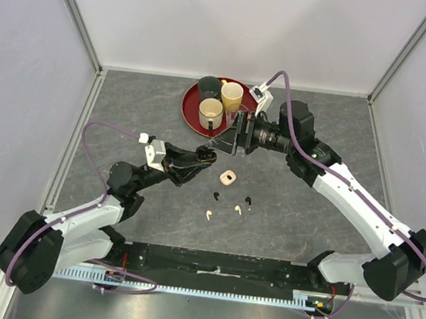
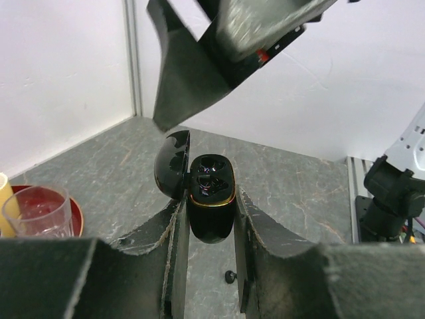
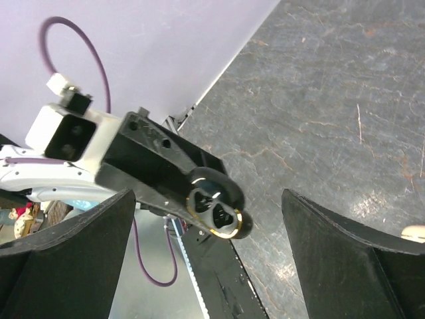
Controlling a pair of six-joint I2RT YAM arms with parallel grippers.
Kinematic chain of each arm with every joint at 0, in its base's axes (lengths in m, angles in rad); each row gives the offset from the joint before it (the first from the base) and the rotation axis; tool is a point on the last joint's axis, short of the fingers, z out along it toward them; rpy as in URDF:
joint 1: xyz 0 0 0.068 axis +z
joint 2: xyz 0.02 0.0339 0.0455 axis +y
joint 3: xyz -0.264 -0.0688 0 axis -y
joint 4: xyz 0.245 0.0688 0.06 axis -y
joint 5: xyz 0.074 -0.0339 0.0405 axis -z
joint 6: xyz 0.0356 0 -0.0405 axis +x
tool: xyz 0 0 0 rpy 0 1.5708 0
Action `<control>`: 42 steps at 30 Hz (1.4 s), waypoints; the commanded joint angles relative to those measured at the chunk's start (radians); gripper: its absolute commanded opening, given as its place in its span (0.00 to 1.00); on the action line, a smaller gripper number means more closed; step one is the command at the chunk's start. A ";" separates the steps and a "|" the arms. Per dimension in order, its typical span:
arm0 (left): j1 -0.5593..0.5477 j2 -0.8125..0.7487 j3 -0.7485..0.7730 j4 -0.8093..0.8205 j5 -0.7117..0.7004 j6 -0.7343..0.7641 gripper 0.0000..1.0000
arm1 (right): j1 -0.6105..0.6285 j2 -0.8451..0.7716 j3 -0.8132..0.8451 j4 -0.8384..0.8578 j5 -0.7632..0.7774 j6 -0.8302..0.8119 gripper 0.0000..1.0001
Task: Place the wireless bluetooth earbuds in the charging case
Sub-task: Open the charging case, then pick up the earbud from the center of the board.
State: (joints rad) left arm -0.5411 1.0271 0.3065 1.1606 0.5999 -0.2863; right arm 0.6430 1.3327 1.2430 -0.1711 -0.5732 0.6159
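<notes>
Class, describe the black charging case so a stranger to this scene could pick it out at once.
On the grey table, find the left gripper near the middle. Clamped in it is the black charging case, lid hinged open. Unlike the cream-white case lying on the table nearby, it is glossy black with a gold rim.

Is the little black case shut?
No, the black charging case gripped by the left hand has its lid swung open to one side.

Four earbuds (image 1: 215, 197), two black, two white; two charging cases (image 1: 228, 178); three cups (image 1: 232, 96); one glass (image 2: 36, 209); one tray (image 1: 188, 103).
</notes>
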 commanded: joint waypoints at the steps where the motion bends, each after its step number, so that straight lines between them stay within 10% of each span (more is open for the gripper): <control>1: -0.003 -0.030 -0.015 -0.004 -0.092 0.058 0.02 | -0.003 -0.055 0.056 0.067 -0.019 -0.001 0.98; 11: -0.003 -0.139 -0.032 -0.097 -0.111 0.081 0.02 | -0.111 -0.110 -0.039 -0.309 0.547 0.015 0.89; 24: -0.003 -0.324 -0.069 -0.266 -0.123 0.085 0.02 | -0.108 0.003 -0.221 -0.450 0.567 -0.223 0.50; 42: -0.003 -0.390 -0.072 -0.306 -0.109 0.064 0.02 | 0.032 0.189 -0.277 -0.361 0.654 -0.239 0.49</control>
State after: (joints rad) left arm -0.5411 0.6601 0.2287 0.8455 0.4995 -0.2409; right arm 0.6556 1.4975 0.9730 -0.5804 0.0479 0.3862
